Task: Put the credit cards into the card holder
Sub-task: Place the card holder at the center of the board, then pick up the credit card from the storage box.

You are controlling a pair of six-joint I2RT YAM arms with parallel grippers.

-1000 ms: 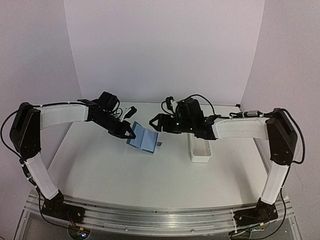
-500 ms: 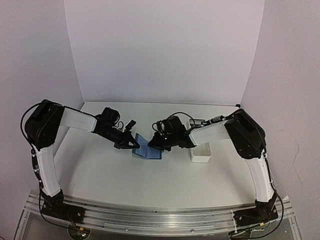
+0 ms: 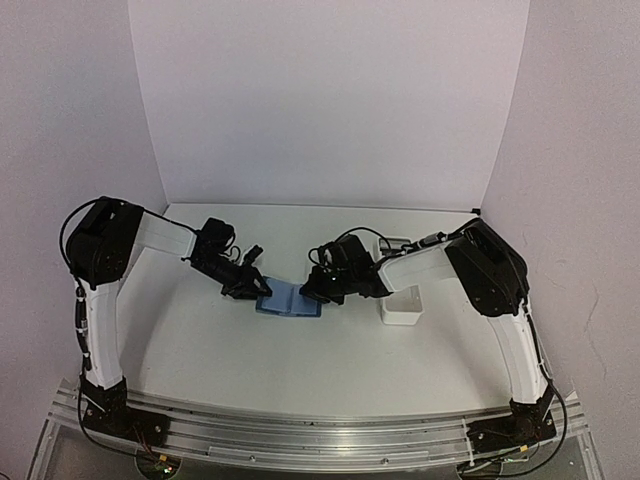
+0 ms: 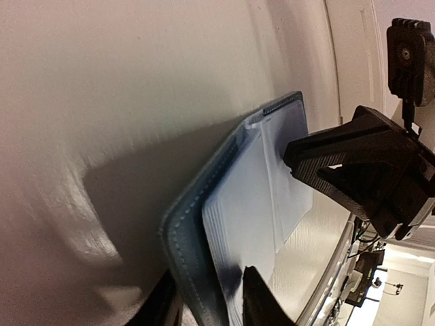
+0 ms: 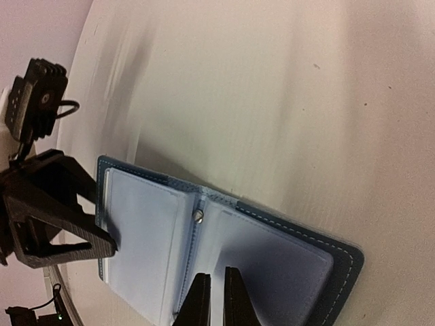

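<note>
The blue card holder (image 3: 292, 300) lies open on the table between the arms. My left gripper (image 3: 258, 287) straddles its left edge. In the left wrist view, the gripper (image 4: 209, 282) has its jaws part-way apart, with the dark cover and the stack of pale sleeves (image 4: 258, 204) between them. My right gripper (image 3: 318, 290) comes in from the right. In the right wrist view, the gripper (image 5: 216, 273) is nearly shut on a thin clear sleeve, just right of the spine stud (image 5: 198, 216). The credit cards are out of view.
A long white tray (image 3: 403, 295) stands right of the card holder, under the right forearm. White walls close the back and both sides. The arm bases sit on the metal rail (image 3: 300, 430) at the near edge.
The card holder has come down from tilted in the air to lying flat and open. The right gripper moved in and closed on a sleeve. The left jaws have parted.
</note>
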